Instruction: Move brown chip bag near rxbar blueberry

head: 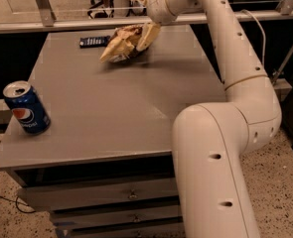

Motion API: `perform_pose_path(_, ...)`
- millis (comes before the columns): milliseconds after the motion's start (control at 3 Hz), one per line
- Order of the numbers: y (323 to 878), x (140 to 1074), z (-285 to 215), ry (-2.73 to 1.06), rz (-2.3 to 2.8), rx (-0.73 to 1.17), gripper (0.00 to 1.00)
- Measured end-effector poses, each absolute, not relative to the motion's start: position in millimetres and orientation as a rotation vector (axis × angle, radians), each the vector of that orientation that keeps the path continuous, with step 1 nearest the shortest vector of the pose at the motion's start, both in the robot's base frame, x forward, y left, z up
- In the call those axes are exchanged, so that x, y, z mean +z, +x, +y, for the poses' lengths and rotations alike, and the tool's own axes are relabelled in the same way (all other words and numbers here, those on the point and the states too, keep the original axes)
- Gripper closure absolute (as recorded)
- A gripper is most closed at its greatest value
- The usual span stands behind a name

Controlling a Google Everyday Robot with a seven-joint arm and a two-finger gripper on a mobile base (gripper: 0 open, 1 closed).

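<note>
At the far edge of the table (pixel 111 113) | gripper (pixel 143 15) over the right end of the brown chip bag (pixel 122 44); fingers (pixel 150 33) spread apart, lower one against the bag | bag lies crumpled on the table, just right of rxbar blueberry (pixel 94 41), not touching | Pepsi can (pixel 27 108) upright, near-left corner, well apart.

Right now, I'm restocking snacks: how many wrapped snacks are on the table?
2: the brown chip bag lies far-centre beside the end effector; the rxbar blueberry lies left of it, near the far edge. None seems hidden.
</note>
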State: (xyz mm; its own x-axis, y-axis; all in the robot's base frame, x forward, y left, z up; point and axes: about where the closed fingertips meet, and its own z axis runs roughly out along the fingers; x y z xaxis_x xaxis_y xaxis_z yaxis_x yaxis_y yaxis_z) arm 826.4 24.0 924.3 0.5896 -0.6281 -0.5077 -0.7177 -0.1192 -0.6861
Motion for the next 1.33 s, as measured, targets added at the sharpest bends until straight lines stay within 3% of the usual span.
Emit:
perform_pose_path(667,799,946,-38,-1.739,1.256,0.155,0.00)
perform_pose_path(1333,729,981,-135,-1.432,1.407,0.307,0.00)
